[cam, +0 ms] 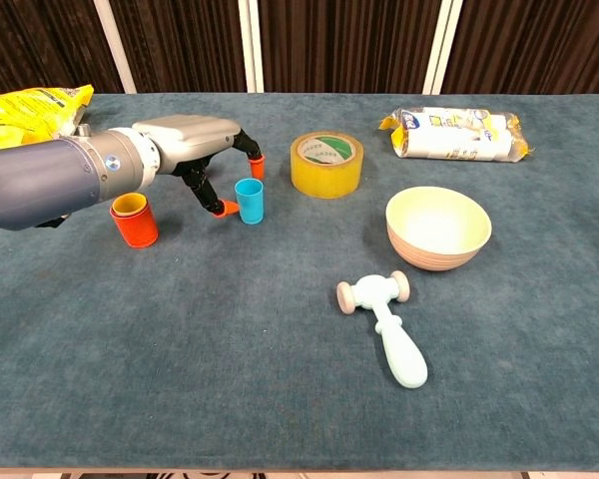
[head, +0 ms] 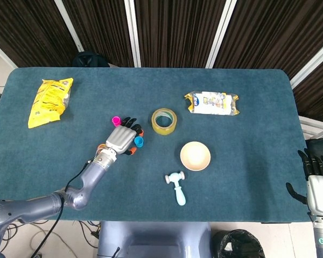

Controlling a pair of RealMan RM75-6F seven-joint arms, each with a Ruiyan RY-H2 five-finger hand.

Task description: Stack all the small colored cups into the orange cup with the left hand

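Grey-blue arm, silver-backed left hand (cam: 195, 150), black fingers (cam: 202, 185) with orange tips; black-fingered right hand (head: 314, 177).

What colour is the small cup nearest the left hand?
Blue cup; it shows best in the chest view.

Tape roll (cam: 326, 165) behind the bowl (cam: 438, 228), hammer (cam: 385, 326) before it, wrapped packet (cam: 453, 134) at the far right.
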